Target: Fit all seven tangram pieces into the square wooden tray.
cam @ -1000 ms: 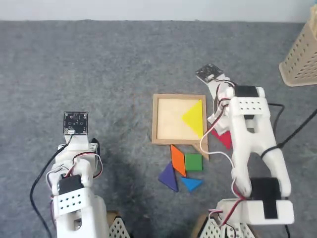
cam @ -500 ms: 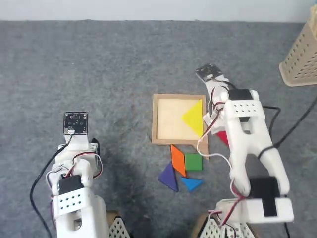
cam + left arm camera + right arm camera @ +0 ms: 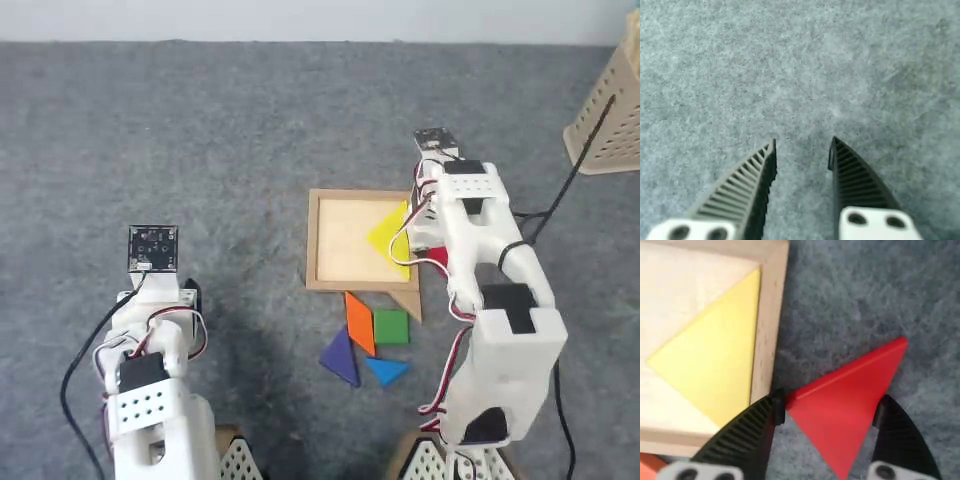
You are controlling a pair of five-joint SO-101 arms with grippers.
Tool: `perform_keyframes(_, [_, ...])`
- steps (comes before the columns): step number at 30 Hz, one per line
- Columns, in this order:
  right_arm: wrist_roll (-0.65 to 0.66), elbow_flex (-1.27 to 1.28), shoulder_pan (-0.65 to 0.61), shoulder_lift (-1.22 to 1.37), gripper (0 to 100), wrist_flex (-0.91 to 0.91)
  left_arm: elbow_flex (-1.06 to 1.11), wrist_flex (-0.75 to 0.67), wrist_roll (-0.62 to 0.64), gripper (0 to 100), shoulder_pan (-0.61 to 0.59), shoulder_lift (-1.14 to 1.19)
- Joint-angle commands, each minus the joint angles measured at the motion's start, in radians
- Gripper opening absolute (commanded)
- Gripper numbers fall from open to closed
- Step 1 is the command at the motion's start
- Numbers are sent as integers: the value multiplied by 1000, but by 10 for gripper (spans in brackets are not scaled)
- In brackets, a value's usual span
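Note:
The square wooden tray (image 3: pixel 314 240) lies mid-table with a yellow triangle (image 3: pixel 393 235) in its right half. My right gripper (image 3: pixel 830 405) is shut on a red triangle (image 3: pixel 840 400), one finger at each side, just outside the tray's right rim (image 3: pixel 771 315) beside the yellow triangle (image 3: pixel 710 360). From above, the red triangle (image 3: pixel 436 257) peeks out under the right arm. In front of the tray lie an orange parallelogram (image 3: pixel 359 322), a green square (image 3: pixel 391 326), a purple triangle (image 3: pixel 340 355), a blue triangle (image 3: pixel 386 370) and a tan triangle (image 3: pixel 408 300). My left gripper (image 3: pixel 802 145) is open over bare carpet.
A perforated beige container (image 3: pixel 610 100) stands at the back right edge. The left arm (image 3: pixel 150 350) sits at the front left, far from the pieces. Grey carpet covers the table, open to the left of the tray and behind it.
The right arm has swung left toward the tray, bringing the red triangle from the carpet at the right up to the tray's right rim. The left arm has stayed still.

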Motion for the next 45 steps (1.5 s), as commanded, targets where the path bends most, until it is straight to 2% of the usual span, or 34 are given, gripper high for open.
perform_keyframes(1, [-12, -40, 44, 21, 265, -7, -4, -26, -6, 168, -5, -20])
perform_keyframes(7, [-14, -37, 48, 25, 154, 31, -4, -26, -6, 168, -5, -20])
perform_keyframes(14, [-14, -37, 85, 12, 114, 33, -4, -26, -6, 168, -5, -20])
perform_keyframes(22, [-15, -20, 108, -120, 110, 70, -4, -26, -6, 168, -5, -20])
perform_keyframes(33, [6, 169, 104, -397, 109, -12, -4, -26, -6, 168, -5, -20])
perform_keyframes(39, [26, 221, 67, -433, 113, -12, -4, -26, -6, 168, -5, -20])
perform_keyframes(43, [124, 258, 42, -440, 121, 19, -4, -26, -6, 168, -5, -20])
perform_keyframes(45, [233, 273, 42, -441, 158, 64, -4, -26, -6, 168, -5, -20])
